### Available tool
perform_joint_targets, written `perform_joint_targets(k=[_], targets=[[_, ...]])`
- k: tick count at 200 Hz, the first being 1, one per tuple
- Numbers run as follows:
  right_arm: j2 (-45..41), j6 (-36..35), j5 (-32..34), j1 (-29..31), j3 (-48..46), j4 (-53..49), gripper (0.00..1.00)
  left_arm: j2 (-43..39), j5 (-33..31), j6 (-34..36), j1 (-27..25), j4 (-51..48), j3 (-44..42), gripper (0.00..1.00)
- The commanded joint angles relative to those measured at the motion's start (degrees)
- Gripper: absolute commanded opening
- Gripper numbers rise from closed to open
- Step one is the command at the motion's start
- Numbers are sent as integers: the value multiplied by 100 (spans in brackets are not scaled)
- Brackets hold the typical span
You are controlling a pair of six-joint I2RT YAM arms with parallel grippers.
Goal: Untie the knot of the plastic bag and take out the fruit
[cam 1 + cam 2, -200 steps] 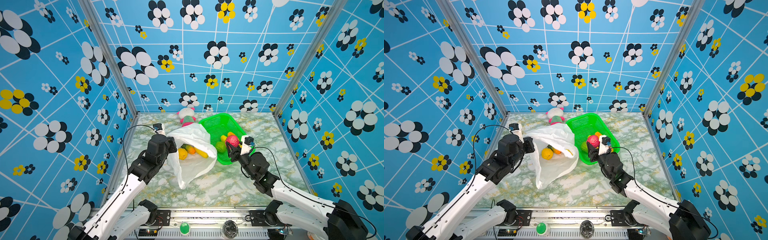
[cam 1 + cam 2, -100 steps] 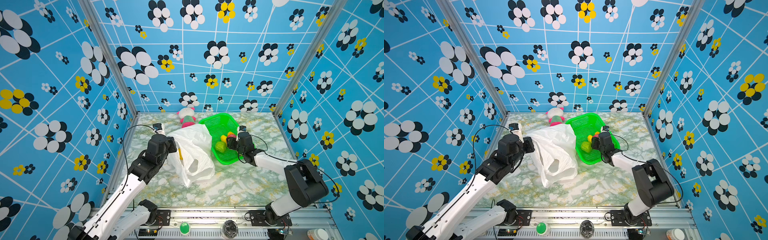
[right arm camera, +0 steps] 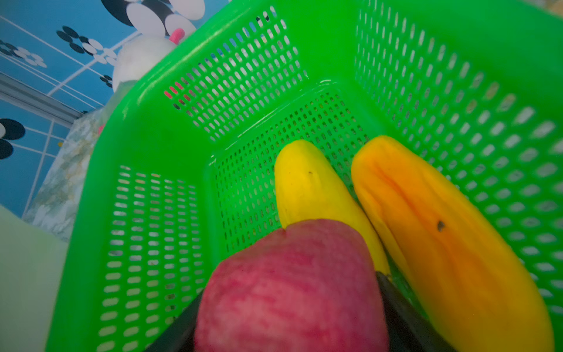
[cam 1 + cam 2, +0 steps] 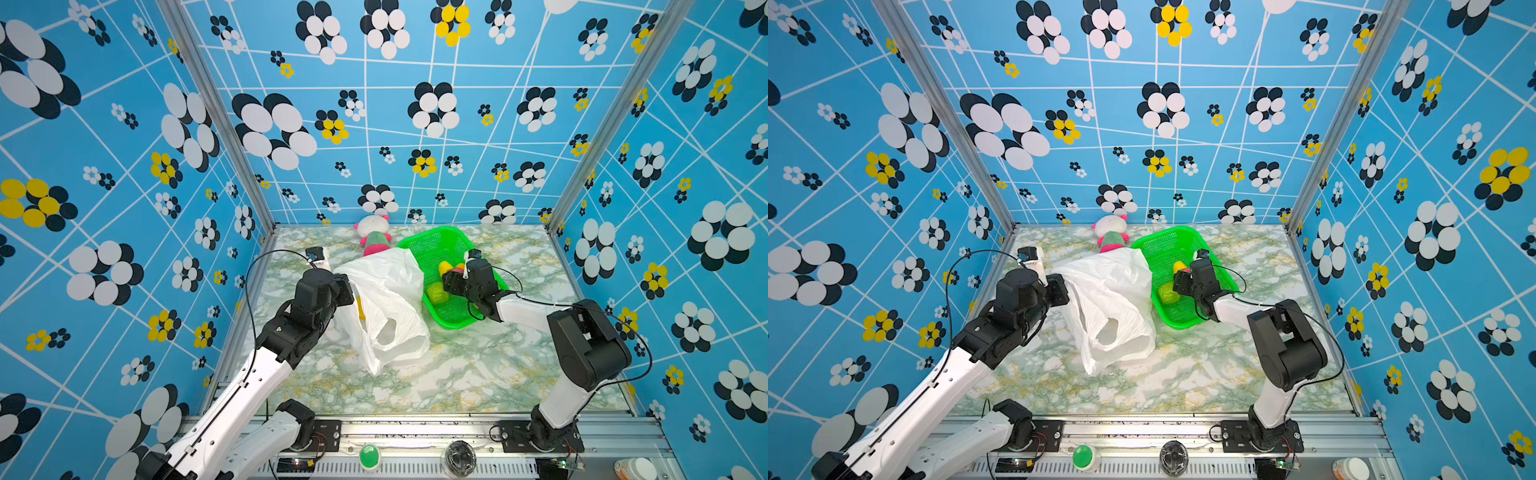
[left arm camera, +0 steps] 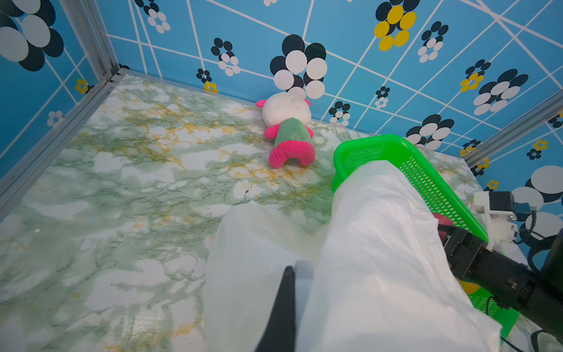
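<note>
The white plastic bag (image 4: 386, 299) (image 4: 1113, 299) lies crumpled mid-table, one handle loop gaping; no knot shows. My left gripper (image 4: 349, 291) (image 5: 289, 274) is shut on the bag's left edge, film draped over its fingers. A yellow patch of fruit (image 4: 360, 307) shows through the film. My right gripper (image 4: 453, 278) (image 3: 289, 289) hangs inside the green basket (image 4: 436, 241), open around a pinkish-red fruit (image 3: 289, 274) that touches both fingers. In the basket lie a yellow fruit (image 3: 307, 183), an orange one (image 3: 441, 228) and a green one (image 4: 435, 292).
A white, pink and green plush doll (image 4: 372, 235) (image 5: 289, 128) lies against the back wall, just behind the bag and left of the basket (image 5: 365, 146). Patterned walls close the table on three sides. The bag leans on the basket's left rim.
My right arm has folded back and brought the red fruit down into the basket. The bag's mouth has flopped shut, hiding the fruit seen in it before. The left gripper has stayed put.
</note>
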Motion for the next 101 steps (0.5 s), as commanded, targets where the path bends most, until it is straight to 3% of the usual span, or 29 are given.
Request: perform_joint_targets(k=[1, 101], targets=[[-122, -20, -81, -2, -331, -110, 78, -72, -82, -19, 46, -82, 44, 5], [-2401, -459, 214, 263, -1763, 714, 75, -81, -98, -30, 46, -88, 44, 5]])
